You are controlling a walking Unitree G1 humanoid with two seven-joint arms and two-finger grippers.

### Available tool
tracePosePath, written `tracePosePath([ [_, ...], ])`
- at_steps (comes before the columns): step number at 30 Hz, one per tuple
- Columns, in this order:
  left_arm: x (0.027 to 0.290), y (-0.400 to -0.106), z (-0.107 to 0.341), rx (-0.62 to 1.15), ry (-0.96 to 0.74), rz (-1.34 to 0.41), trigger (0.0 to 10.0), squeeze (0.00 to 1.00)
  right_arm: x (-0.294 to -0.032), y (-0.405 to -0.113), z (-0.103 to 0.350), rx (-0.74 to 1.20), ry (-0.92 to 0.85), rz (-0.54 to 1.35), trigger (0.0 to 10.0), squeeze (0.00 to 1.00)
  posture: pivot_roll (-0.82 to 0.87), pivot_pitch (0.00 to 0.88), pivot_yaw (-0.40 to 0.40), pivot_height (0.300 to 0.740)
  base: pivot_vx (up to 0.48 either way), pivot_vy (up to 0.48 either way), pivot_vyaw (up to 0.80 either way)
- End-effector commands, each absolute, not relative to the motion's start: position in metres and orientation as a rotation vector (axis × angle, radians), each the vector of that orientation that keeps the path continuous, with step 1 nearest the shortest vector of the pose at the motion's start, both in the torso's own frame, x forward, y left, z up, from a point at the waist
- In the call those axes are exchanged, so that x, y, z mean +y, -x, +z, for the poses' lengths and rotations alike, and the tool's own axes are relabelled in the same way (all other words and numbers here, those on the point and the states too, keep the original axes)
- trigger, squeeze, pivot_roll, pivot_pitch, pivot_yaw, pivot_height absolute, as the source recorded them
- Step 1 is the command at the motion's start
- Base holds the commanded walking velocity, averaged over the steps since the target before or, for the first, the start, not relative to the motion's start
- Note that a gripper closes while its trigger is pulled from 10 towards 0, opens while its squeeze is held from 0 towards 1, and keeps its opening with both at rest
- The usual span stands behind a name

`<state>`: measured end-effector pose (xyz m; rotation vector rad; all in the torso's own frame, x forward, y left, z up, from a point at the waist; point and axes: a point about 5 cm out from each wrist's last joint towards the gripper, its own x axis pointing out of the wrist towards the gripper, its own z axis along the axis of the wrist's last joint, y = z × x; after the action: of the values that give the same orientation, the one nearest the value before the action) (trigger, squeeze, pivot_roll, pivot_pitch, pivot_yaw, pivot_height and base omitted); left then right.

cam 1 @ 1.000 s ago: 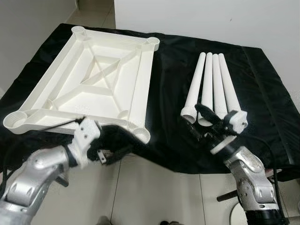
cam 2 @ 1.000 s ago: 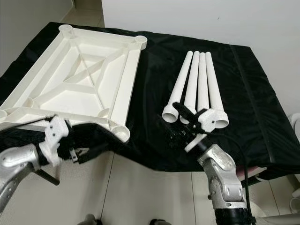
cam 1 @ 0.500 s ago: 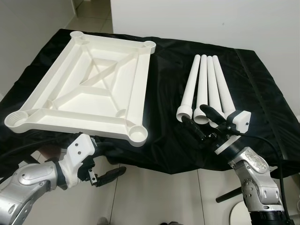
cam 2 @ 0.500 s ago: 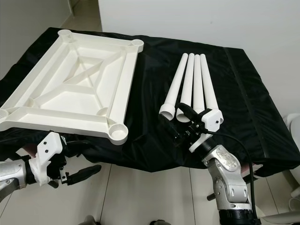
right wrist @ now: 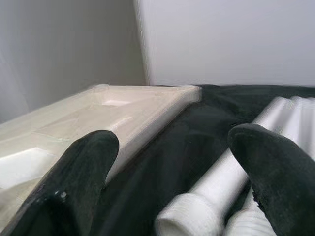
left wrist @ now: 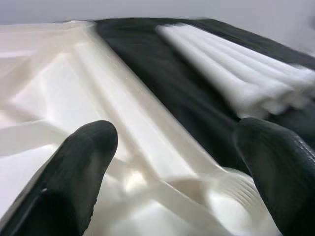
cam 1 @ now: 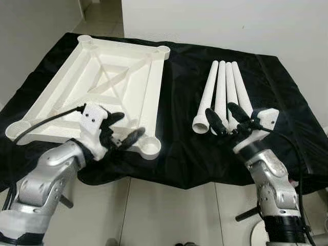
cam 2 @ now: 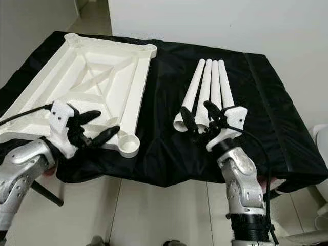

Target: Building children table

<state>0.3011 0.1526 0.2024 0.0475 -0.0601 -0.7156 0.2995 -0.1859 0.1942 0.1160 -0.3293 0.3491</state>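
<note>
Your left gripper (cam 1: 124, 128) hovers, fingers spread wide, over the near right corner of the upturned white tabletop (cam 1: 97, 97). Your right gripper (cam 1: 227, 117), equally wide, hovers above the near ends of four white legs (cam 1: 224, 95) on the black cloth (cam 1: 179, 102).
</note>
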Motion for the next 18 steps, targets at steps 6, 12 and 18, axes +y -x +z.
tracePosePath([
  [6, 0.149, -0.334, 0.191, 0.015, -0.024, -0.540, 10.0, 0.00, -0.195, -0.307, 0.196, -0.333, -0.136, 0.190, 10.0, 0.00, 0.04, 0.088, -0.017, 0.740, 0.000, 0.000, 0.00],
  [12, 0.143, -0.354, 0.193, -0.002, 0.059, -0.423, 10.0, 0.00, -0.202, -0.313, 0.196, -0.319, -0.140, 0.083, 10.0, 0.00, 0.01, 0.096, -0.021, 0.740, 0.000, 0.000, 0.00],
  [18, 0.138, -0.372, 0.196, -0.006, 0.099, -0.330, 10.0, 0.00, -0.202, -0.322, 0.193, -0.308, -0.114, 0.012, 10.0, 0.00, -0.01, 0.103, -0.036, 0.740, 0.000, 0.000, 0.00],
])
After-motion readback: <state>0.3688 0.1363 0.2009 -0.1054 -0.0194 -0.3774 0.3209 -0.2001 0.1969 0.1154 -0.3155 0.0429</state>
